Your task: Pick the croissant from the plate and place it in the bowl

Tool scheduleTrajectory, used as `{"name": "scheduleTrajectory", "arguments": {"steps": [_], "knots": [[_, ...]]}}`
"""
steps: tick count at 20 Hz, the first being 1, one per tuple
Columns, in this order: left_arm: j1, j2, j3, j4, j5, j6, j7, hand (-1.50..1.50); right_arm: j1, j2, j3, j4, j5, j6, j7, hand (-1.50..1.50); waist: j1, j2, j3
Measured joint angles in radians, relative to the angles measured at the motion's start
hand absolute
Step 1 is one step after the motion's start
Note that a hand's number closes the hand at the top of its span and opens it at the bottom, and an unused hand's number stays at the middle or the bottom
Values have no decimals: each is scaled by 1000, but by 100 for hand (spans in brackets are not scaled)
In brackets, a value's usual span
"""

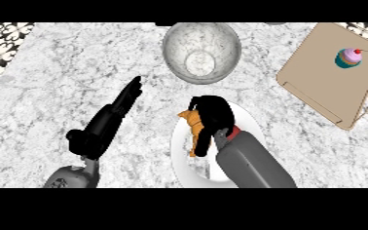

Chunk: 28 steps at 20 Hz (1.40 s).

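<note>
Nearest the camera, the right forearm [253,161] rises from the lower edge at about 5 o'clock and ends in the right hand [212,119], which sits over the white plate [188,168]. Its black fingers are curled down around the orange croissant [193,119], so that only the pastry's left side and a strip below the fingers show; the hand appears to have closed on it while it is on the plate. By that reading the grasp step is in hand and the lift has not yet begun. The next move calls for raising the croissant clear of the plate's rim, carrying it toward 12 o'clock, where the glass bowl [200,52] stands just beyond the plate, and opening the fingers only once the pastry is over the bowl's mouth. The path is short, but the bowl's near wall must be cleared. At 8 o'clock the left hand [108,124] lies over the marble tabletop [64,78], fingers straight and pointing toward 1 o'clock, holding nothing and well apart from the plate. Far off at 2 o'clock, a wooden board [316,73] carries 1 small cupcake [349,58], out of the carrying path.
</note>
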Motion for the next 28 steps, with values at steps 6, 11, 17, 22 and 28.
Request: {"name": "scheduleTrajectory", "arguments": {"steps": [6,11,17,22,28], "knots": [[-34,-18,20,27,-4,-19,4,0,-98,1,69,53,-46,-61,92,150,15,4,-1],[-79,-33,-11,35,-3,-45,21,0,-328,4,122,164,-145,-95,284,150,93,21,-1],[-96,-42,-26,44,-11,-52,23,0,-553,1,185,298,-141,-151,420,150,120,23,-2],[-99,-48,-25,57,-14,-50,18,0,-700,-3,209,334,-79,-250,463,150,117,20,-2],[-102,-45,-11,65,-20,-40,16,0,-827,-5,159,355,-20,-396,478,150,98,17,-2]]}}
